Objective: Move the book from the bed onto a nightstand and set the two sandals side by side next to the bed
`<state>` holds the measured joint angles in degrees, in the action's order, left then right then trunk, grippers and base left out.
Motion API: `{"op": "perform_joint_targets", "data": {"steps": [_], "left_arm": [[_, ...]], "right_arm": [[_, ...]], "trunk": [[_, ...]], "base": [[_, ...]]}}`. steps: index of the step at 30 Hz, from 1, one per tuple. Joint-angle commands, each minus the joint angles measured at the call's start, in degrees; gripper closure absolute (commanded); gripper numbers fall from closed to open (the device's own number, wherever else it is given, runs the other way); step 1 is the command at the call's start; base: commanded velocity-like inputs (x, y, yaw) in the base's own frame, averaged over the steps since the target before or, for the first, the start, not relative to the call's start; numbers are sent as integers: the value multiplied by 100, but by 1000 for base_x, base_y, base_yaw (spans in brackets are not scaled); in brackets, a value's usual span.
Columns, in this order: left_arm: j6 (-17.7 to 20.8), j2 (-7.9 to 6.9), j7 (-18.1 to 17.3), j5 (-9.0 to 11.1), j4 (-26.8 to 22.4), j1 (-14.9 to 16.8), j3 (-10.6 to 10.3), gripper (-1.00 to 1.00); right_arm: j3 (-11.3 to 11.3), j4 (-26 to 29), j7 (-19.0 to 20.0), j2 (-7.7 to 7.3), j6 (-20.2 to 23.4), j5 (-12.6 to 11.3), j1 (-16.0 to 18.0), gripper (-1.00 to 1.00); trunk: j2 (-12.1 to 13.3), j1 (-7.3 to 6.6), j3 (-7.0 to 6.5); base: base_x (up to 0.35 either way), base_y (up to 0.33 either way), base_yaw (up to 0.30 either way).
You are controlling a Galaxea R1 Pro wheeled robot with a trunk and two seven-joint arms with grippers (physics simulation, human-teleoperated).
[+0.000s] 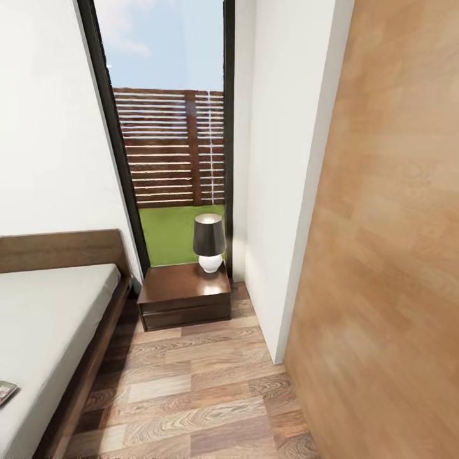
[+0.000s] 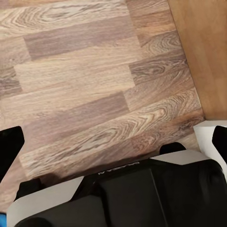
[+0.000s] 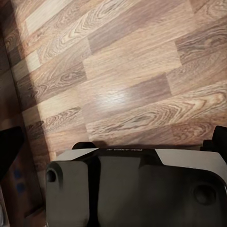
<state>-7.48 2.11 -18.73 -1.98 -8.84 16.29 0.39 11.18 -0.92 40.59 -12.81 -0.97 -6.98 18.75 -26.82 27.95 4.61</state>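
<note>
Blk base [image 2: 156,194] w/ pale grey trim — black fingers [image 2: 10,149].

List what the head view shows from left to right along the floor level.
book → bed → nightstand → lamp standing on the nightstand → white wall corner → light wood panel

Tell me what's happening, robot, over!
Grippers wide open, empty, over bare floor. Book on bed, far left. Nightstand ahead, lamp on it. Path clear.
</note>
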Motion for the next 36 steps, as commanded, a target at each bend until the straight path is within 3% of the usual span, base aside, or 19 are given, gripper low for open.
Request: {"op": "perform_joint_targets", "data": {"steps": [1,17,26,36], "left_arm": [[-25,0,-8,-22,6,5,5,-100],[-25,0,-8,-29,6,5,5,-100],[-25,0,-8,-31,6,5,10,-100],[-25,0,-8,-15,6,5,13,-100]], "right_arm": [[-19,-10,25,-2,-9,-49,6,-100],[-19,-8,22,-2,-9,-49,6,-100],[-19,-9,-6,-2,-9,-49,5,-100],[-19,-8,-16,-2,-9,-49,6,-100]], "trunk": [[-11,3,13],[-11,3,24],[-11,3,25],[-11,3,25]], "base": [[0,0,39],[39,-37,97],[238,-133,19],[298,42,0]]}}
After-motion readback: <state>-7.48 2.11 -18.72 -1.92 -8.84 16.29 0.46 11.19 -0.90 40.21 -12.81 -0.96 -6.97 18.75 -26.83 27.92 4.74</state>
